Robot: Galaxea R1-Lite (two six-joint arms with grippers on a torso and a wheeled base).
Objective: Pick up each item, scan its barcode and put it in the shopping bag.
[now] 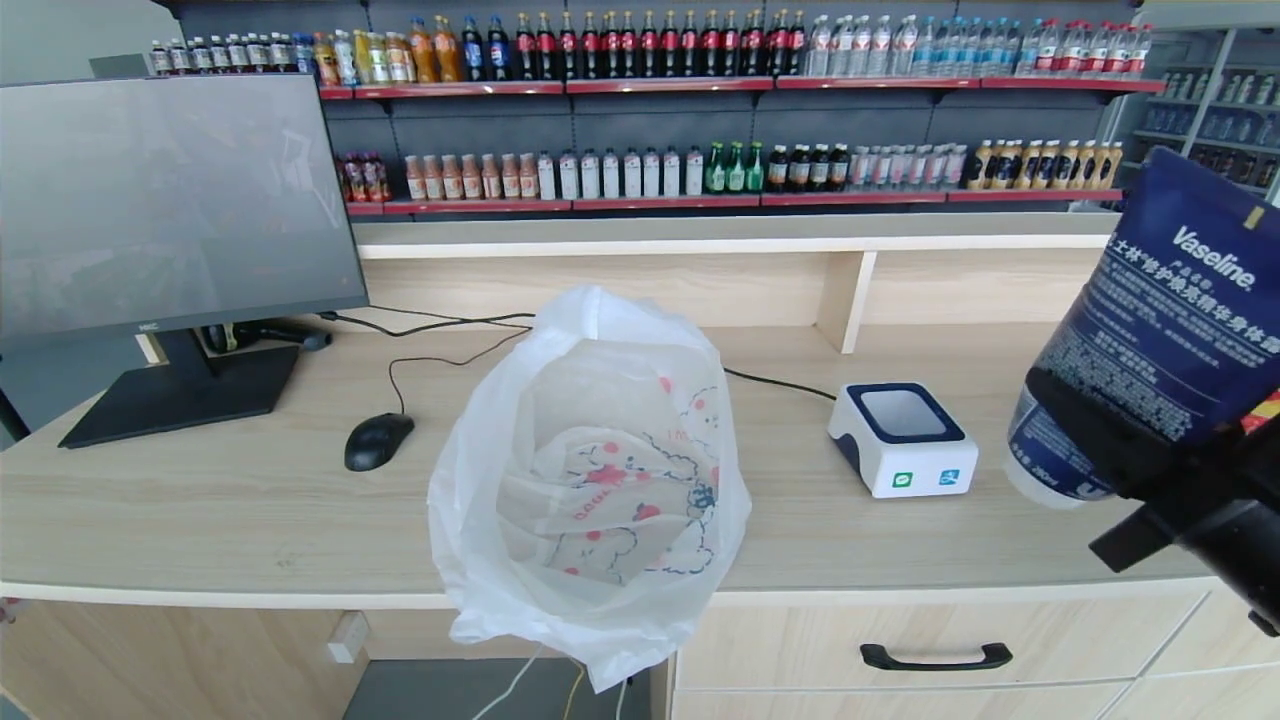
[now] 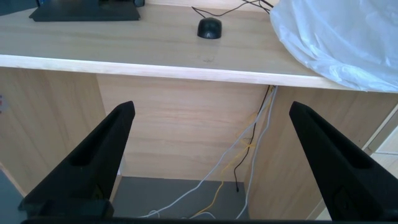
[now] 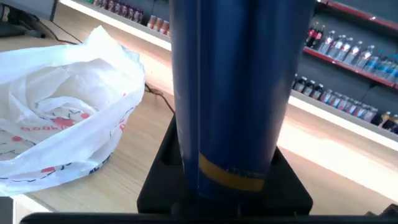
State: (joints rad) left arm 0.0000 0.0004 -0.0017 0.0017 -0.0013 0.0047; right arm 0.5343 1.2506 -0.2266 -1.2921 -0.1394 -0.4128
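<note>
Pouch (image 1: 1160, 300) first, from the head view: a dark blue soft refill pack, raised in the air well to the right of the bag (image 1: 590, 470) and tilted. The right hand (image 1: 1150, 430) is clamped around its lower part. The bag is thin white plastic with a printed pattern. It stands open-mouthed on the counter (image 1: 200, 520), and its bottom droops over the front edge. The scanner (image 1: 902, 438) sits just right of the bag, between it and the pouch, with its window facing up. A mouse (image 1: 378, 441) lies left of the bag, and a monitor (image 1: 170, 200) stands farther left.

In the left wrist view, the left hand (image 2: 210, 109) is held level in front of the counter, a little above the height of its top. Its fingers are spread wide and hold nothing. Loose wires (image 2: 249, 155) dangle ahead of it.

In the right wrist view, the pouch stands between the closed fingers, and the bag's rumpled mouth lies off to one side.

My judgement is that scanning comes next, and these are the risks:
- **Failed read:** the barcode may face away from the window.
- **Slip or fold:** the pack is soft and gripped low, so it could sag or slide during a turn.
- **Bag trouble:** nothing steadies the bag, so a dropped pouch could drag it off the edge, or catch the floppy rim and fold the mouth shut.
</note>
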